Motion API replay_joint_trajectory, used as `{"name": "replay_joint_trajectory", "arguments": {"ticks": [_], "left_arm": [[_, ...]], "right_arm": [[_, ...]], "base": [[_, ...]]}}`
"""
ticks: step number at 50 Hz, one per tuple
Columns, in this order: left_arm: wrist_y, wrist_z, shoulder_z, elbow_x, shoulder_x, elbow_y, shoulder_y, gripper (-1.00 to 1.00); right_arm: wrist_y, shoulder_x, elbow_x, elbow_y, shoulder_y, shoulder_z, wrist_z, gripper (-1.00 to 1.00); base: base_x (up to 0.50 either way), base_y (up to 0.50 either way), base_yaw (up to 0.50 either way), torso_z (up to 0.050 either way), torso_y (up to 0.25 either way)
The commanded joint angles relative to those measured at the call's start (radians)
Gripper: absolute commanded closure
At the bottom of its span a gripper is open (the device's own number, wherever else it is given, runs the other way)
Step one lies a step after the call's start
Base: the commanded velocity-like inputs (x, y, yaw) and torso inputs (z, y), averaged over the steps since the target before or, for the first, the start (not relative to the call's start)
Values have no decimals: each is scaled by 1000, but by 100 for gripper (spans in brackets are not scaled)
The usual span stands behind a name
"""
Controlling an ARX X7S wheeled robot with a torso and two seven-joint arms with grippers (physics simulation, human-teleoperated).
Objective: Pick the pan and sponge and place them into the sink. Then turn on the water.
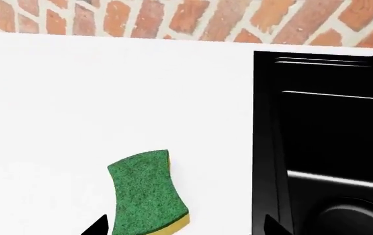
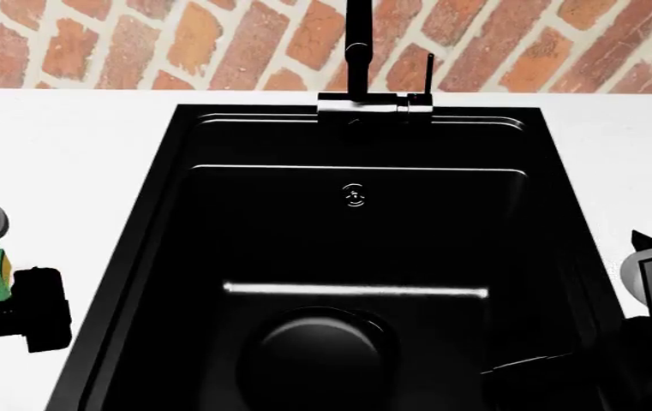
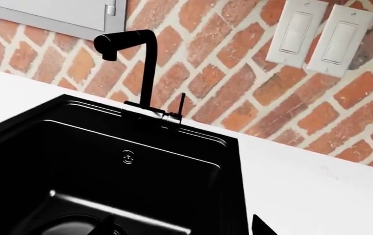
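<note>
**While the sponge waits, the pan already sits in the basin**

Although the left gripper point(image 1: 183, 230) shows only two dark fingertips in the left wrist view, they stand spread wide with nothing between them, one just beside the sponge point(image 1: 148, 192) and the other over the sink point(image 1: 323, 147) rim. The sponge lies flat on the white counter point(image 1: 108, 98), green side up, near the sink. To take it well, I judge the fingers should shift to straddle it before closing.

From the head view, the pan point(image 2: 316, 349) rests on the sink floor below the overflow fitting point(image 2: 355, 195). The faucet point(image 2: 360, 51) runs no water. The sponge shows at the far left by the left arm.

From the right wrist view, the right gripper point(image 3: 183, 226) shows only two parted tips, empty, above the basin. Red brick wall point(image 3: 238, 73) with two pale switches point(image 3: 320, 36) backs the counter.
</note>
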Motion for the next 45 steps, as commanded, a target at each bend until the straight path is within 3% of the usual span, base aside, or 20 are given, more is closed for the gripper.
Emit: {"name": "replay_joint_trajectory", "arguments": {"ticks": [1, 11, 45], "left_arm": [[110, 60, -12, 120, 35, -78, 39, -100], [143, 45, -19, 176, 28, -121, 20, -100], [225, 187, 44, 287, 62, -379, -50, -100]], "right_arm": [[-11, -11, -2, -4, -31, 18, -3, -100], [-18, -18, 5, -3, -41, 19, 0, -100], [-12, -15, 35, -5, -61, 60, -2, -100]], "base": [[0, 0, 0, 0, 0], [0, 0, 0, 0, 0], [0, 0, 0, 0, 0]]}}
